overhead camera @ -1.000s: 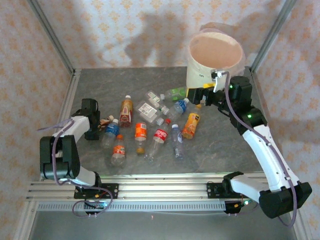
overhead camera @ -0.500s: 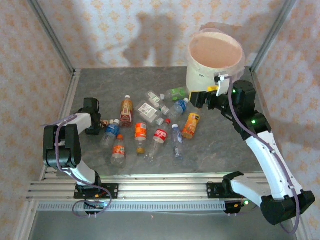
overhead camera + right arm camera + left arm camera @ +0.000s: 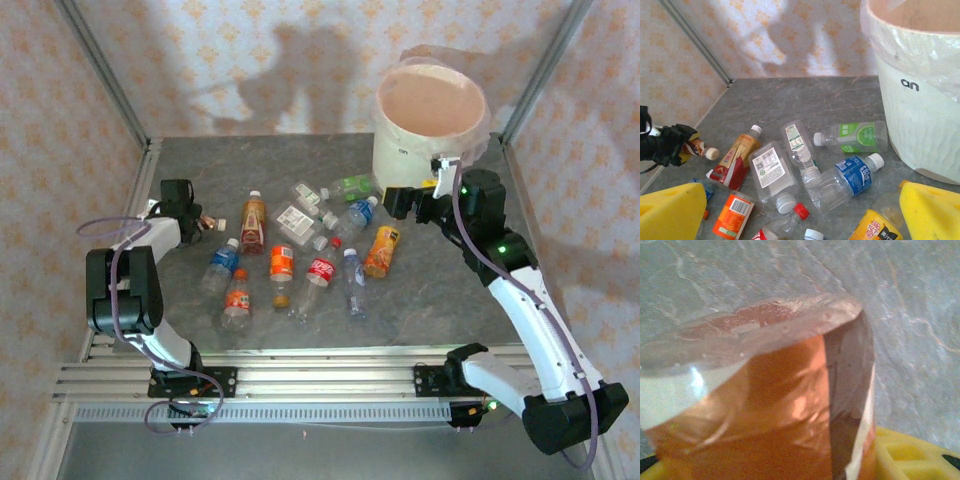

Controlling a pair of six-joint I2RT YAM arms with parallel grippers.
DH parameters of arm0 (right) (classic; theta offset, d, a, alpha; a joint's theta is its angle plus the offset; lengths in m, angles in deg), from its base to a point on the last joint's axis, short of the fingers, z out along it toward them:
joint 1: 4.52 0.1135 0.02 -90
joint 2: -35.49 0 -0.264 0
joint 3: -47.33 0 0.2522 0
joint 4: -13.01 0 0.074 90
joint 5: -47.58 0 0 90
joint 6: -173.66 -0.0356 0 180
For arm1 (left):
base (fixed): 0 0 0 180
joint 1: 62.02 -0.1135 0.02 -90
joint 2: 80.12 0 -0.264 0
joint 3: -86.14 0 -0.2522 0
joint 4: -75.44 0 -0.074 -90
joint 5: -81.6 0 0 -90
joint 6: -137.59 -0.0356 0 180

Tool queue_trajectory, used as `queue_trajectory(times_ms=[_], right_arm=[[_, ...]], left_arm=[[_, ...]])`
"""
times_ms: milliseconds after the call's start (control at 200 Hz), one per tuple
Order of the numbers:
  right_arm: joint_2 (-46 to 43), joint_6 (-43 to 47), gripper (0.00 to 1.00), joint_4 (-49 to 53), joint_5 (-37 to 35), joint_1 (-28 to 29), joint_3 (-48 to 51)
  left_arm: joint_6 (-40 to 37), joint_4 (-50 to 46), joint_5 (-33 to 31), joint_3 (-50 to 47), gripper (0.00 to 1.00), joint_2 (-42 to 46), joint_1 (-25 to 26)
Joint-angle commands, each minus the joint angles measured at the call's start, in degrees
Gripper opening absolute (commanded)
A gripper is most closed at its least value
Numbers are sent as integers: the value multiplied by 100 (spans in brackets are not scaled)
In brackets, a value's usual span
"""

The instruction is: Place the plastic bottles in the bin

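Observation:
Several plastic bottles lie in a loose cluster mid-table: a red-and-tan tea bottle (image 3: 252, 222), an orange-labelled one (image 3: 282, 265), a red-labelled one (image 3: 318, 272), a green-labelled one (image 3: 860, 137) and a blue-labelled one (image 3: 852, 175). My left gripper (image 3: 198, 222) is at the far left, shut on a small brown bottle (image 3: 770, 420) with a cream cap (image 3: 712, 153). My right gripper (image 3: 805, 212) hangs open above the cluster, just in front of the bin (image 3: 400, 150), which is white with a pinkish liner.
Metal frame posts (image 3: 105, 75) and patterned walls close in the grey table at the back and sides. The bin's wall (image 3: 920, 110) rises close behind my right gripper. A yellow-orange bottle (image 3: 381, 250) lies nearest the right arm.
My left gripper has shut on the small brown bottle and carried it back, away from the blue-labelled bottle. The right arm has shifted slightly, still open.

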Motion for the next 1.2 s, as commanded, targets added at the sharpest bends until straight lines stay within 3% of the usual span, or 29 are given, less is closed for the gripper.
queue_trajectory(times_ms=[0,320,500,706,871,1006,1196], right_arm=[[-116,-95,99,-335,-320,40,124],[-57,-602,99,-963,262,38,386],[179,-773,99,-1098,1016,135,287],[502,-650,99,-830,876,628,142],[565,-1193,99,-1385,648,974,451],[549,-1354,99,-1880,934,1198,677],[663,-1381,99,-2128,1316,1363,731]], left_arm=[[-484,250,517,216,45,368,-16],[-1887,597,1554,846,45,1261,805],[-2109,739,2191,1167,46,1387,1686],[-2346,1038,2612,1413,47,1419,2783],[-2711,1148,2877,1495,47,1281,3525],[-2720,1386,2930,1453,46,1169,3820],[-2733,1608,3552,1690,46,888,4031]])
